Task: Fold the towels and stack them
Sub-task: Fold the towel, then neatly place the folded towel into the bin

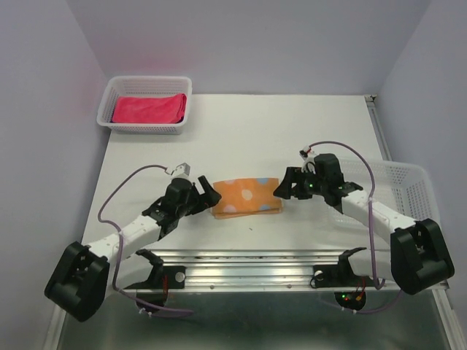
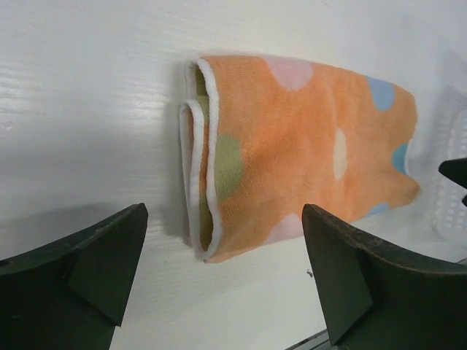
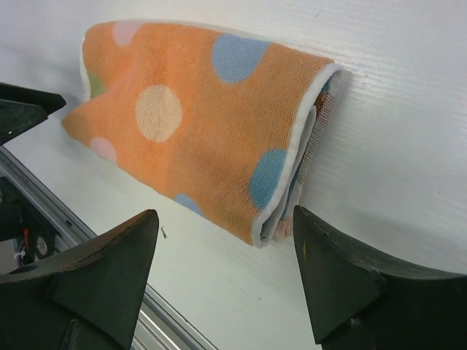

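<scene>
two arms flank a folded towel at mid-table

a white tabletop point(image 1: 292, 131) carries the scene. a white plastic mesh basket point(image 1: 144, 130) sits at its far left corner and holds a folded bright pink-red towel point(image 1: 149, 108). a second white mesh basket point(image 1: 408, 182) sits at the right edge, partly hidden behind the right arm. at mid-table, toward the near side, a folded orange towel with pale blue, white and green dots point(image 1: 246, 197) lies flat, its long axis running left to right. the left gripper point(image 1: 208, 194) sits just beside the towel's left short end, where white-hemmed layers curl open. the right gripper point(image 1: 280, 188) sits just beside the right short end. both point inward along that axis and are about equally near. in the wrist views both sets of jaws stand apart, clasping nothing, with the towel just ahead of the fingers. judging by the layers, this towel's folding looks largely done. the next move likely calls for a grip on one end and a carry toward the pink-red towel, which favours the left arm.
</scene>
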